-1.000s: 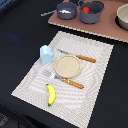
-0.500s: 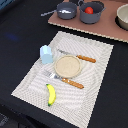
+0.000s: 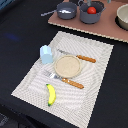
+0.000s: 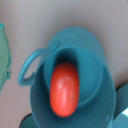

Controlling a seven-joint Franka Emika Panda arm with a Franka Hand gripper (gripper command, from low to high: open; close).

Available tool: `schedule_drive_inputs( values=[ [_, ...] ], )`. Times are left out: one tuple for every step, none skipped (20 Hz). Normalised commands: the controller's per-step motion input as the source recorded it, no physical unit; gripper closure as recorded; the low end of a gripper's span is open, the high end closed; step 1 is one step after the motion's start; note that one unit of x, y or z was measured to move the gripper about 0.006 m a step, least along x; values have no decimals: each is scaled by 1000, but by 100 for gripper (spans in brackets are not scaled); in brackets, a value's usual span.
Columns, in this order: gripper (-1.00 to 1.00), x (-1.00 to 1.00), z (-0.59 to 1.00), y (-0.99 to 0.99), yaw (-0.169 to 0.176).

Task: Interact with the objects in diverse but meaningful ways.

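nothing on the table has shifted since the earlier frames; every item sits where it did a second ago. the red tomato (image 3: 91, 10) lies inside the dark grey two-handled pot (image 3: 90, 16), which stands on the brown board (image 3: 107, 27) at the far side of the scene. just to the exterior view's left of it on the same board is a second grey pot (image 3: 66, 10), and a pale bowl (image 3: 123, 16) shows at the far right edge. nearer, a striped placemat (image 3: 95, 75) lies on the dark table (image 3: 20, 40). on the mat, the pale blue-white carton (image 3: 46, 53) stands upright at the left, beside a round tan plate (image 3: 67, 65). a knife with an orange handle (image 3: 79, 56) lies on the plate's far side and a fork with an orange handle (image 3: 64, 79) on its near side. the yellow banana (image 3: 50, 94) rests at the near left of the mat. the wrist view looks straight down on the tomato (image 4: 64, 89) in the pot (image 4: 95, 55), one loop handle (image 4: 31, 65) showing. the gripper's jaws stand wide open and hold nothing.
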Motion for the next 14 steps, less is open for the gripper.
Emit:
schedule_drive_inputs(
  values=[
    [-100, 0, 214, -546, 141],
    [-100, 0, 249, -546, 142],
    [-100, 0, 260, -566, 132],
    [-100, 0, 203, -626, 119],
    [-100, -17, 83, -686, 88],
    [-100, -29, 66, -694, 75],
    [-100, -29, 54, -694, 71],
    [-100, -43, 46, -694, 69],
    [-100, -31, 40, -686, 73],
    [-100, -20, 17, -669, 80],
    [-100, -34, 0, -651, 86],
    [-100, -9, 0, -620, 99],
    [-100, 0, -57, -549, 122],
    [-100, 0, -77, -503, 133]
  ],
)
